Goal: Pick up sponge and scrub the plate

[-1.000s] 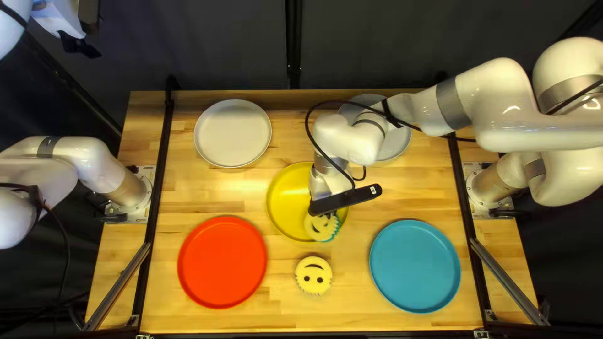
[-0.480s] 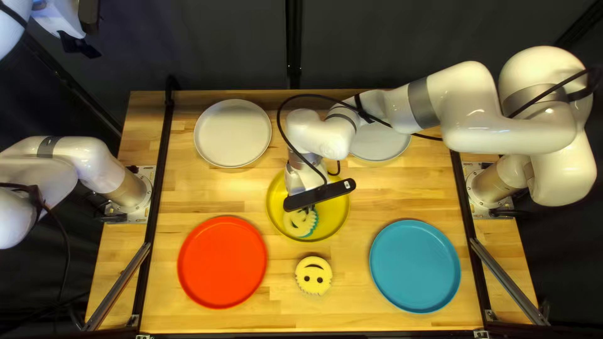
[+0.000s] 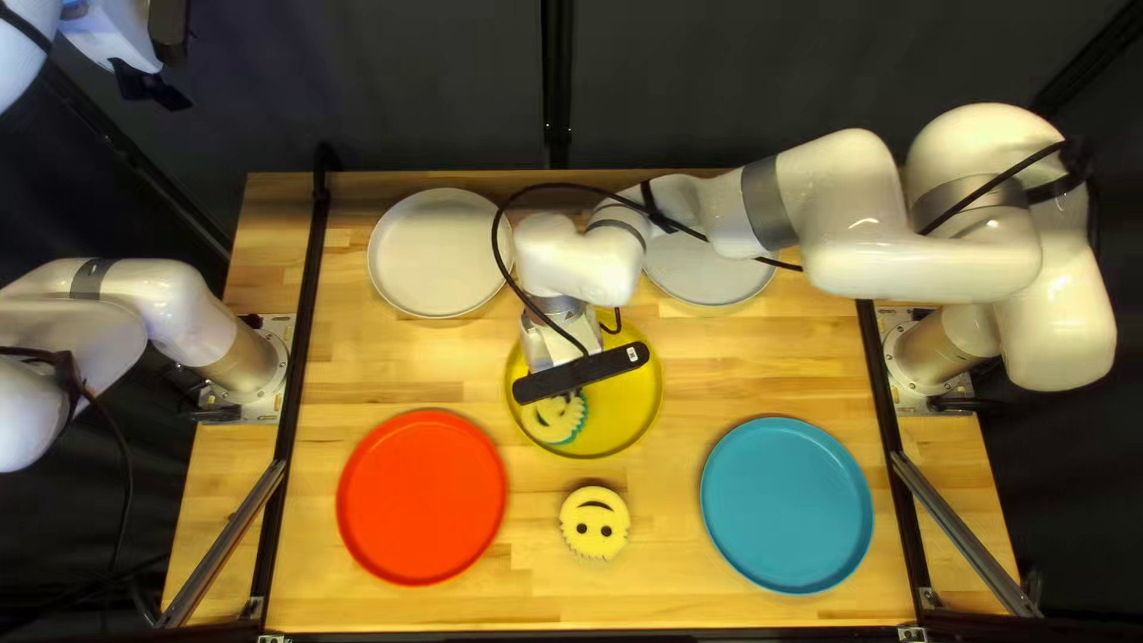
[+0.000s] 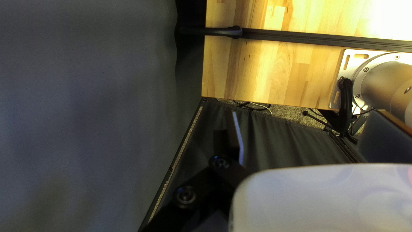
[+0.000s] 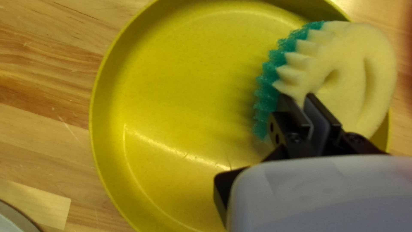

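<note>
A round yellow sponge with a green scrub layer [image 3: 555, 417] [image 5: 334, 71] rests on the left part of the yellow plate [image 3: 625, 406] [image 5: 180, 96] at the table's middle. My right gripper [image 3: 571, 385] [image 5: 304, 106] is shut on this sponge, its fingers [image 5: 289, 122] pinching the toothed edge. A second yellow sponge with a smiling face [image 3: 595, 522] lies on the wood in front of the plate. My left arm stays at the left edge; its wrist view shows only the table's corner and its own base, and the fingers do not show clearly.
An orange plate [image 3: 421, 496] lies front left, a teal plate [image 3: 787, 503] front right, a white plate [image 3: 441, 251] back left. A grey plate [image 3: 705, 277] at the back is partly under my right arm. Black rails run along both table sides.
My right gripper has slid the held sponge leftward across the yellow plate, from its right rim to its left part. The left arm has not moved.
</note>
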Available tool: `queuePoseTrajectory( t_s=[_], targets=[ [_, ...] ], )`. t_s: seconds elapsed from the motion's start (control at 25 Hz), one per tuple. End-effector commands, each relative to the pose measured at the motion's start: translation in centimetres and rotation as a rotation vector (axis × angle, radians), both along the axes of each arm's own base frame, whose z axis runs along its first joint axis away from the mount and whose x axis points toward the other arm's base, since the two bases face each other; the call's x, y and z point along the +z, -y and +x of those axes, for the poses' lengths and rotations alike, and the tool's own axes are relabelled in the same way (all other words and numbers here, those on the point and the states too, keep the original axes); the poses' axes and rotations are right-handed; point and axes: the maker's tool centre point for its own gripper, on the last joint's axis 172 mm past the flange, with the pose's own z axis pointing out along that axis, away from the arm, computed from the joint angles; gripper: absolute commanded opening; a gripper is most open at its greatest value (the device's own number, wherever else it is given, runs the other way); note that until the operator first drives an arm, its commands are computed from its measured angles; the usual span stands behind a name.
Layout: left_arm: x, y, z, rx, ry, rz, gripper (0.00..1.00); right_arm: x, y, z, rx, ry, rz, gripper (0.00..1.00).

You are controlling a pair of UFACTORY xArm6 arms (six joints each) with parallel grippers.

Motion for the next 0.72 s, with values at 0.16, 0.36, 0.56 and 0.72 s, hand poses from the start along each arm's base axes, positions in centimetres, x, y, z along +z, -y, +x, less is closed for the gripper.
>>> queuePoseTrajectory(
  t_s=[0.16,0.36,0.56,0.72],
  targets=[
    [0.0,0.0,0.0,0.000,0.000,0.000,1.00,0.2,0.0,-4.6,-0.019,-0.024,0.010,0.00],
    [0.0,0.0,0.0,0.000,0.000,0.000,1.00,0.0,0.0,-7.2,-0.030,-0.047,0.016,0.00],
    [0.0,0.0,0.0,0.000,0.000,0.000,1.00,-0.2,0.4,-8.7,-0.041,-0.067,0.023,0.00],
    [0.0,0.0,0.0,0.000,0.000,0.000,1.00,0.3,0.8,-8.8,-0.058,-0.068,0.026,0.00]
  ],
)
